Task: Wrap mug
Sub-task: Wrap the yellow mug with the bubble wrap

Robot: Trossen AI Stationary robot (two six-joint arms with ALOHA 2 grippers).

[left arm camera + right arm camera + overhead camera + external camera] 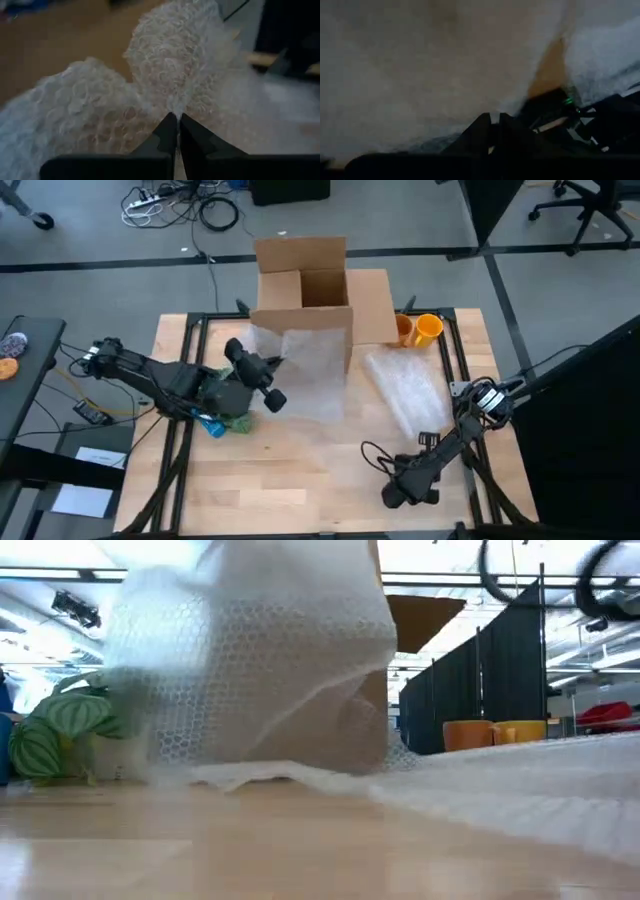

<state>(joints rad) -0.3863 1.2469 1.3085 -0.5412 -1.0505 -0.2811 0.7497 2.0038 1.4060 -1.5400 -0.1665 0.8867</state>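
Wooden desk (300,480) is seen from above with an open cardboard box (310,280) at the far edge, flaps up. A bubble wrap sheet (310,375) is draped from the box front down onto the desk; in the low view it is lifted into a tall fold. A second, crumpled bubble wrap piece (405,390) lies to the right, long axis running diagonally from near the box toward the near right. An orange cup and a yellow cup are stood beside the box's right flap. The mug to be wrapped cannot be made out; its orientation cannot be told. Left gripper (178,117) is pinched closed on the sheet's edge. Right gripper (400,492) is parked at near right, fingers together, nothing held.
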